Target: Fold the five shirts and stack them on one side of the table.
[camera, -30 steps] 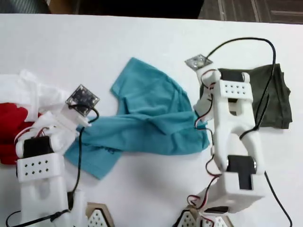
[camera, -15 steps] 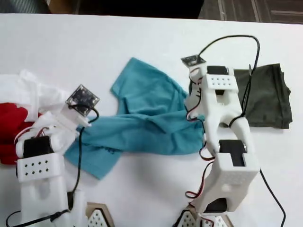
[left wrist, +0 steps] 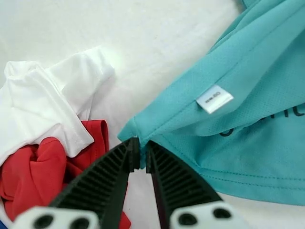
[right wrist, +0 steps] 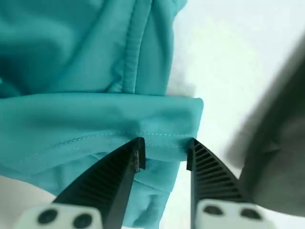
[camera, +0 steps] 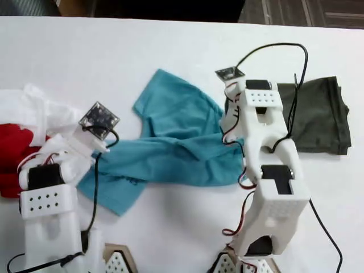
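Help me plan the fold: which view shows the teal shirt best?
High view: the whole teal shirt, spread crumpled. Left wrist view shows one corner pinched in the jaws; right wrist view, a hem between the jaws.

Parted jaws straddle a fold of teal shirt (right wrist: 71, 62).

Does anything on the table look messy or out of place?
Yes. The teal shirt lies twisted and bunched across the middle of the table, not flat. The white shirt and red shirt sit heaped at one edge, unfolded. Only the dark green shirt looks folded.
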`<state>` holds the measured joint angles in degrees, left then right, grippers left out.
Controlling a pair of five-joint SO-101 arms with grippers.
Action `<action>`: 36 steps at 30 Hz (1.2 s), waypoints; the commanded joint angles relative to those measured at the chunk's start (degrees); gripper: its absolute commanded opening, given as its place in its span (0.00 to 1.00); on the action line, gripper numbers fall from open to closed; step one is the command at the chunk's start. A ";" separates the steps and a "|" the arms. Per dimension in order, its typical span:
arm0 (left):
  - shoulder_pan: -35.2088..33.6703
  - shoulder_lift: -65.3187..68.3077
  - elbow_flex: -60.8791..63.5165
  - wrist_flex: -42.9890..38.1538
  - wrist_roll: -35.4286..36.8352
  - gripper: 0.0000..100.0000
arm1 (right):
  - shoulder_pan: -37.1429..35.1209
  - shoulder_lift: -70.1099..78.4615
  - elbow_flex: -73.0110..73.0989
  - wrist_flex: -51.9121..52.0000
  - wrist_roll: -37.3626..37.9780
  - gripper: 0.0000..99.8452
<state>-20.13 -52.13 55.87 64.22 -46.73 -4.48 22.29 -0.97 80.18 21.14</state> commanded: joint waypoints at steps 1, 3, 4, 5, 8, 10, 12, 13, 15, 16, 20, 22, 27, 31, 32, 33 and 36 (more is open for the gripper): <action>-0.44 -0.70 -0.13 -0.09 -0.44 0.03 | -0.13 1.54 -2.20 -0.75 -0.62 0.15; -0.44 -0.70 -0.13 0.00 -0.44 0.03 | -0.13 2.51 -2.20 -1.01 -0.62 0.15; -0.44 -0.70 -0.13 0.00 -0.44 0.03 | -0.13 2.68 -2.20 -1.10 -0.62 0.15; -0.44 -0.70 -0.13 0.00 -0.44 0.03 | -0.22 2.77 -2.20 -1.10 -0.62 0.15; -0.44 -0.70 -0.13 -0.09 -0.44 0.03 | -0.22 1.98 -2.20 -0.75 -0.62 0.15; -0.35 -0.70 -0.13 -0.09 -0.44 0.03 | 0.31 0.13 -2.11 -0.22 -0.62 0.15; -0.35 -0.70 -0.04 -0.09 -0.44 0.03 | 1.10 -1.98 -2.11 0.31 -0.62 0.15; -0.35 -0.70 -0.04 -0.09 -0.44 0.03 | 1.45 -2.59 -2.11 0.31 -0.53 0.15; -0.35 -0.70 -0.04 -0.09 -0.44 0.03 | 1.98 -3.12 -1.85 0.22 -0.53 0.15; -0.35 -0.70 -0.04 -0.09 -0.44 0.03 | 2.15 -2.77 -1.85 0.22 -0.53 0.15; -0.35 -0.70 -0.04 -0.09 -0.44 0.03 | 2.77 -0.48 -2.11 0.04 -0.53 0.15; -0.35 -0.70 -0.04 -0.09 -0.44 0.03 | 3.21 0.75 -2.11 -1.10 -0.53 0.15; -0.35 -0.70 -0.04 -0.09 -0.44 0.03 | 3.82 3.82 -2.11 -1.80 -0.53 0.15; -0.35 -0.70 -0.04 -0.09 -0.44 0.03 | 3.74 4.62 -2.11 -1.63 -0.53 0.15; -0.35 -0.70 -0.04 -0.09 -0.44 0.03 | 3.74 4.62 -2.11 -1.63 -0.53 0.15; -0.35 -0.70 -0.04 -0.09 -0.44 0.03 | 3.74 4.62 -2.11 -1.63 -0.44 0.15; -0.35 -0.70 -0.04 -0.09 -0.44 0.03 | 3.74 4.79 -2.02 -1.63 -0.26 0.14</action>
<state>-20.13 -52.13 56.04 64.22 -46.73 -1.23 27.21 -0.97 78.59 21.14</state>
